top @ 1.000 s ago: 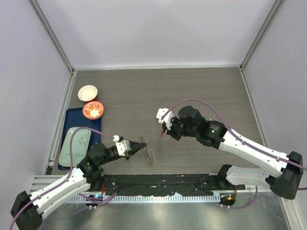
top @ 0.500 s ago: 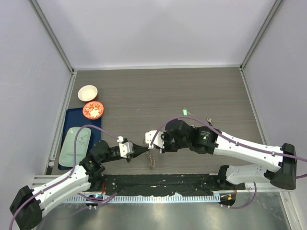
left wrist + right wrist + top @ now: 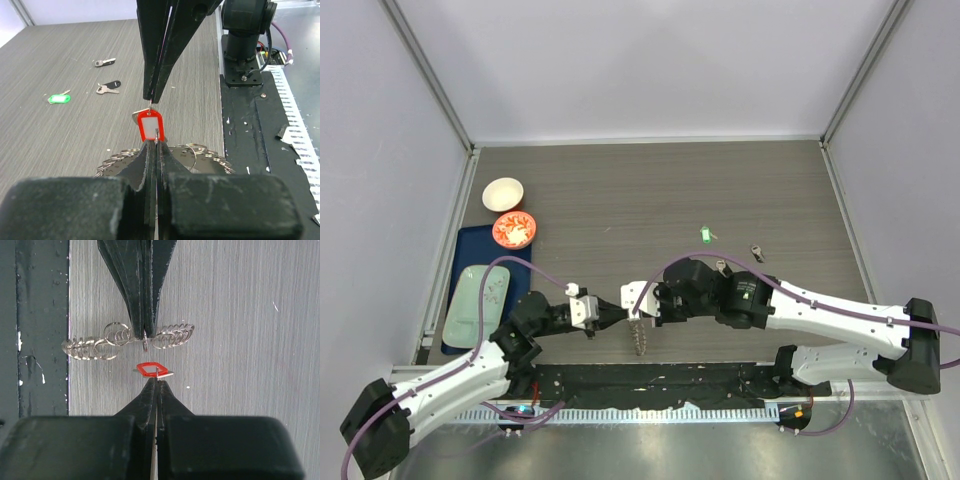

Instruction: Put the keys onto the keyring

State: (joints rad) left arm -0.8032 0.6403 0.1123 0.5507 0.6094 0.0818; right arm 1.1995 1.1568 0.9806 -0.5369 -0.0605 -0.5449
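The keyring (image 3: pixel 639 338) hangs on edge from my left gripper near the table's front. It shows as a grey disc fringed with small wire rings (image 3: pixel 210 152) and as a row of loops (image 3: pixel 90 346). My left gripper (image 3: pixel 617 312) (image 3: pixel 156 144) is shut on one of its small rings. Tip to tip with it, my right gripper (image 3: pixel 634 311) (image 3: pixel 156 382) is shut on the thin wire loop of the red key (image 3: pixel 150 125) (image 3: pixel 152 369), held just off the ring. A green key (image 3: pixel 704 234) (image 3: pixel 59 98) and two black keys (image 3: pixel 110 88) (image 3: pixel 105 62) lie loose on the table.
At the left stand a white bowl (image 3: pixel 503 193), an orange bowl (image 3: pixel 514 229) and a blue tray (image 3: pixel 466 250) carrying a pale plate (image 3: pixel 480 298). A black base strip (image 3: pixel 660 381) with the arm mounts runs along the near edge.
My right arm has swung left and down, bringing the red key up to the left gripper's tip. The keyring has stayed on its edge. The green key is now uncovered.
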